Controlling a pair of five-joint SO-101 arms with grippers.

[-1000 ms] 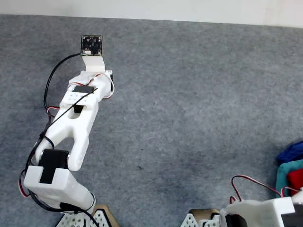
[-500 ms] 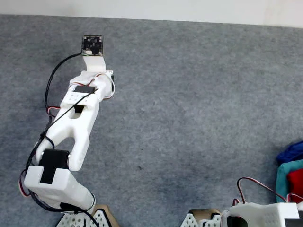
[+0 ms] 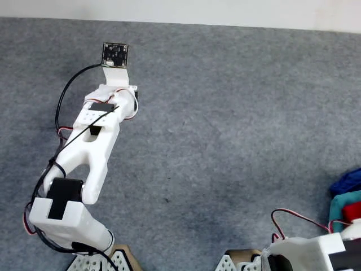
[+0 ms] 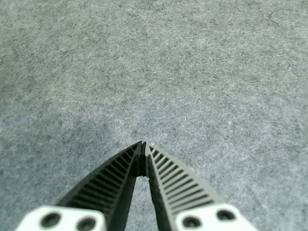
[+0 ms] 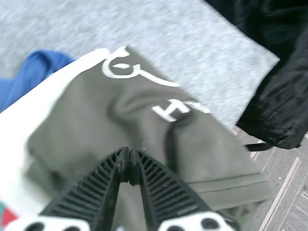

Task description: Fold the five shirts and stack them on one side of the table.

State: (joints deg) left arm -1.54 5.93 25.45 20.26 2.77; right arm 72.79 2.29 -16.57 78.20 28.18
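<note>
My left gripper (image 4: 143, 145) is shut with nothing in it, hanging over bare grey carpet (image 4: 192, 72). In the high view the left arm (image 3: 96, 141) stretches toward the far left of the table. My right gripper (image 5: 129, 152) is shut, its tips meeting just above an olive-grey shirt (image 5: 144, 120) with white print. That shirt lies on a white shirt (image 5: 19, 125), with a blue shirt (image 5: 33, 72) beside it. Blue (image 3: 347, 182), teal (image 3: 337, 208) and red (image 3: 352, 211) cloth pile up at the table's right edge, by the right arm (image 3: 304, 254).
Black cloth (image 5: 279, 72) lies past the olive-grey shirt, near the table edge, with wooden floor (image 5: 288, 192) below it. Grey carpet (image 3: 225, 130) covers the whole table. A pale wall strip (image 3: 180, 10) runs along the far side.
The left arm has drifted slightly to the right. The right arm's body at the bottom right has shifted down and back up, a little to the left.
</note>
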